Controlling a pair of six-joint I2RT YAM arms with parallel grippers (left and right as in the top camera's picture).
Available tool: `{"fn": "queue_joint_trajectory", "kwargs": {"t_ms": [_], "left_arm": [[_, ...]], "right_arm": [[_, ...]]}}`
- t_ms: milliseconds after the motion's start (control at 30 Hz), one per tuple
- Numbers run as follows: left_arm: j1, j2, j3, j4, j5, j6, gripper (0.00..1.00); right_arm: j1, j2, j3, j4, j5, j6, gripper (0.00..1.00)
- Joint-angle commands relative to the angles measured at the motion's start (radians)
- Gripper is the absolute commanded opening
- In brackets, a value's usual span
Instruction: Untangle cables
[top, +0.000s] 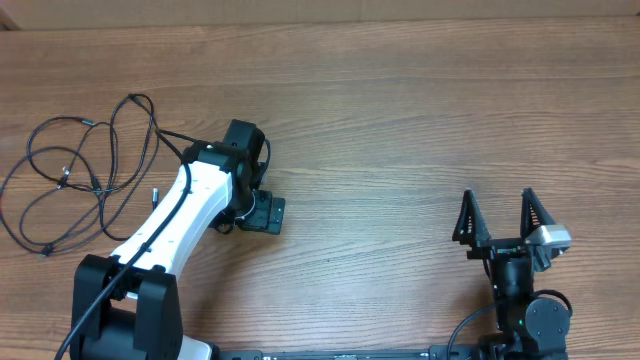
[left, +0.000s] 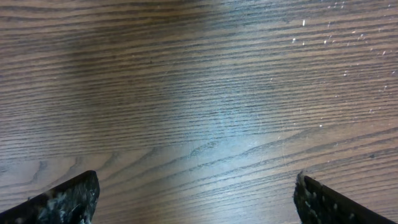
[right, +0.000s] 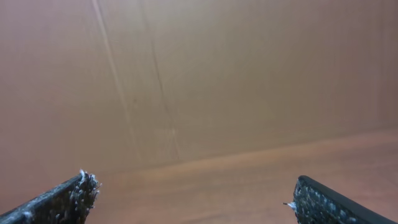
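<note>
The cables (top: 92, 180) lie in a loose tangle at the left of the overhead frame, with several loops crossing. The left claw (left: 196, 202), wide open and empty, hangs over bare desk (top: 400, 100) to their right; closing here would catch nothing. Reaching in, it could pinch two crossed cords together and tighten the knot, or drag the heap off the left edge. The right claw (top: 497, 205), also wide open and empty, sits at lower right, well apart.

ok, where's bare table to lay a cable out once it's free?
Free: the wide middle of the table, between the left arm and the open right claw, and the strip along the far edge. Crowded: far left, where the cables loop beside the left arm.
</note>
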Motion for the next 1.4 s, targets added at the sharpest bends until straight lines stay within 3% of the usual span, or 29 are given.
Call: {"fn": "queue_joint_trajectory", "kwargs": {"t_ms": [0, 100, 200, 1367], "left_arm": [[-0.005, 0.009, 0.0, 0.001, -0.007, -0.001, 1.0], [-0.005, 0.009, 0.0, 0.001, -0.007, -0.001, 0.99], [-0.005, 0.009, 0.0, 0.001, -0.007, -0.001, 1.0], [-0.005, 0.008, 0.0, 0.001, -0.007, -0.001, 0.99]], "right_arm": [[0.0, -0.011, -0.011, -0.064, 0.012, -0.027, 1.0], [0.0, -0.011, -0.011, -0.206, 0.003, -0.027, 1.0], [0.0, -0.011, -0.011, -0.204, -0.026, -0.079, 1.0], [0.0, -0.011, -0.011, -0.204, -0.052, -0.078, 1.0]]}}
